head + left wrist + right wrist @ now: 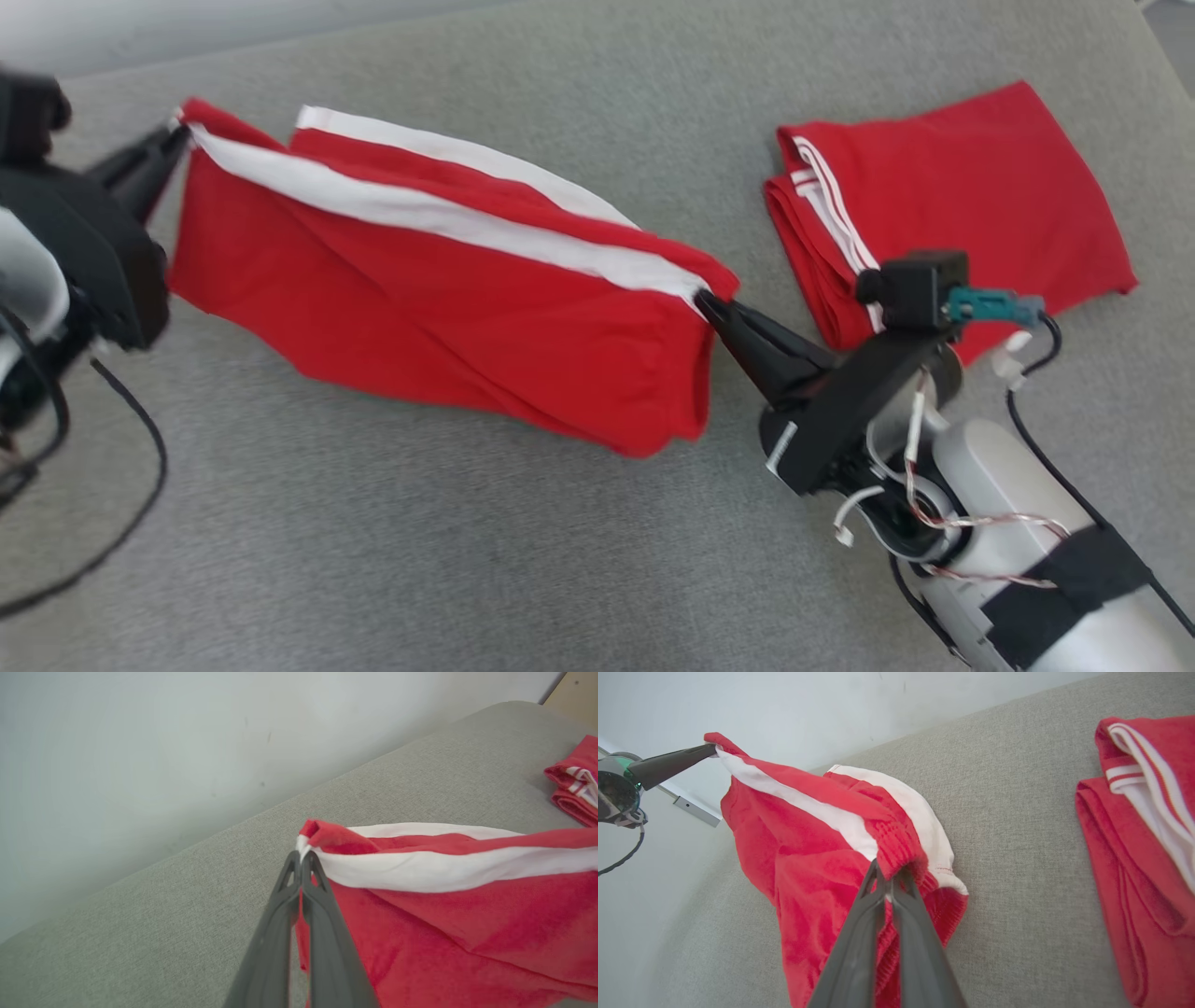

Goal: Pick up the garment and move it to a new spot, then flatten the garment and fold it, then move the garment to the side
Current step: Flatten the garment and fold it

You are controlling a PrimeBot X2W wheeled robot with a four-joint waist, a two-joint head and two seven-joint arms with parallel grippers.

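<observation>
Grey woven upholstery fills most of my head view, and the left wrist view shows a pale wall rising behind it. I am holding a red garment with broad white stripes, stretched between my two grippers above this surface. Its upper edge runs taut from the upper left towards the centre right. The red cloth hangs below that edge in loose folds, and I cannot tell whether the lowest fold touches the upholstery.

My left gripper sits at the far left of the head view. Its fingers are pressed together, pinching the garment's left corner where a white stripe ends. My right gripper reaches in from the lower right. Its fingers are also pressed together, pinching the opposite corner, and the right wrist view shows a ribbed red hem bunched over the fingertips. Behind that gripper, my pale forearm carries a black strap and some loose wires.

A folded cloth, red like the garment, lies flat on the upholstery at the upper right, apart from the held garment. It has narrow white and red striped trim along its left edge.
</observation>
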